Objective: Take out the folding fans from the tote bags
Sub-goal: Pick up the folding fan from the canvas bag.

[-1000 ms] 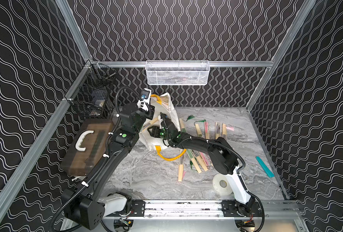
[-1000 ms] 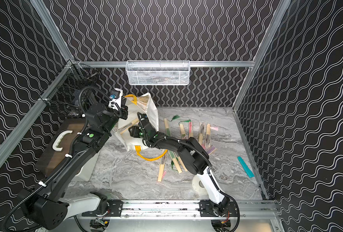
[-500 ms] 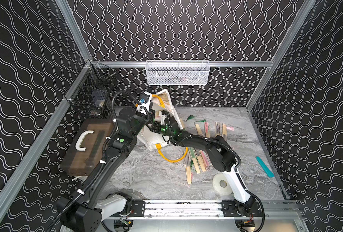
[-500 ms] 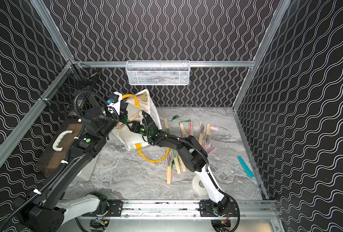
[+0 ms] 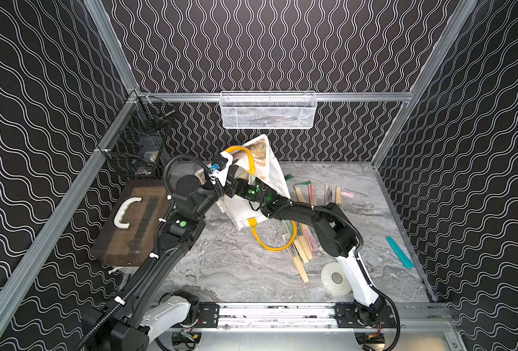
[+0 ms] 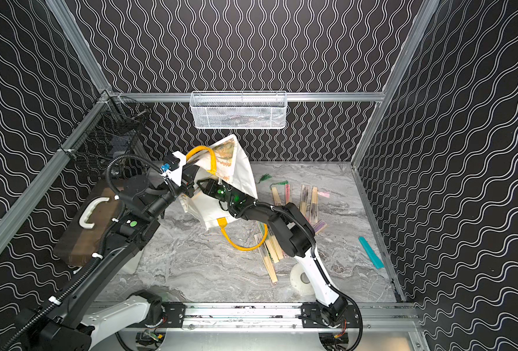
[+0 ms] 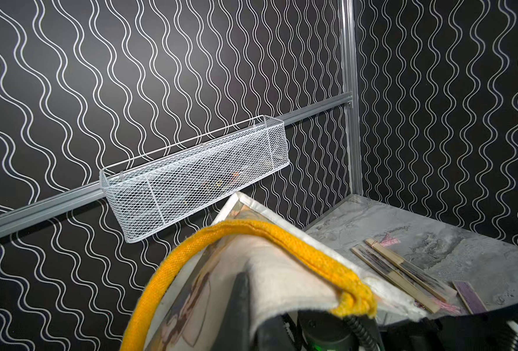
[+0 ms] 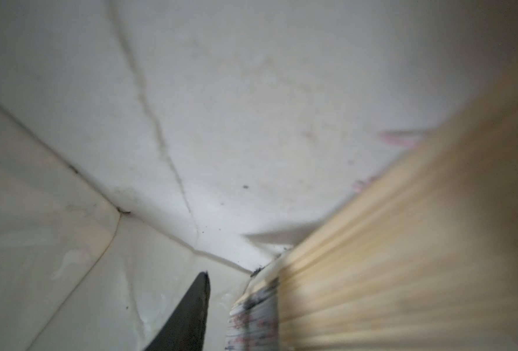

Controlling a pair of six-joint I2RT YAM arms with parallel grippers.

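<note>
Now the right gripper (image 6: pixel 203 186) is a little higher in the bag (image 5: pixel 264 170) than a second ago. The left gripper (image 5: pixel 236 171), clamped shut on the bag's rim by the yellow handle (image 7: pixel 251 234), has shifted the mouth a little sideways. Inside, a fan (image 8: pixel 403 243) lies right against the one finger (image 8: pixel 191 313) I can see. Whether the jaws have closed on it I can't tell. I'd say another one is about to come out. The other fans (image 5: pixel 327 194) already lie on the table (image 5: pixel 236 267), in a row at the back and a heap under the right arm, where one has skidded sideways.
</note>
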